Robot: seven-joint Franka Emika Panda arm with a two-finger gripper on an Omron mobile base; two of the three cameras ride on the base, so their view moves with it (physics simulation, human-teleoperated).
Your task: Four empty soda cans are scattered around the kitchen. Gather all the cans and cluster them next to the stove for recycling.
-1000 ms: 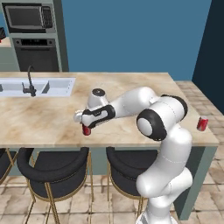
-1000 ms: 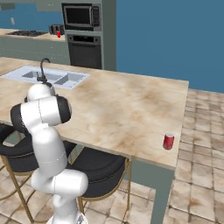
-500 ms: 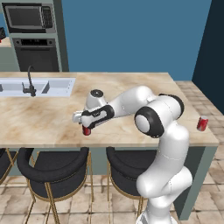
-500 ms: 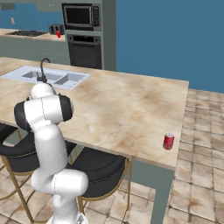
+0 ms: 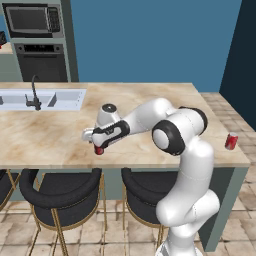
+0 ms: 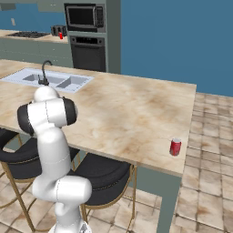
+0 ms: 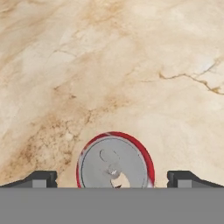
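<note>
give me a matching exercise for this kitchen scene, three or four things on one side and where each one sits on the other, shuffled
Things
1. red soda can with silvery top between the open gripper's fingertips
2. second red soda can
3. dark curved faucet
4. black microwave

Places
A. above the wall oven
B. beside the sink basin
C. island counter's corner, clear of the arm
D. under the hand, on the beige marble

Pairs: 1-D, 2-C, 3-B, 4-A

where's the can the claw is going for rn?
The soda can stands upright on the island counter, between the open claw tips in the hand view; in the left base view it sits under the claw near the front edge.
</note>
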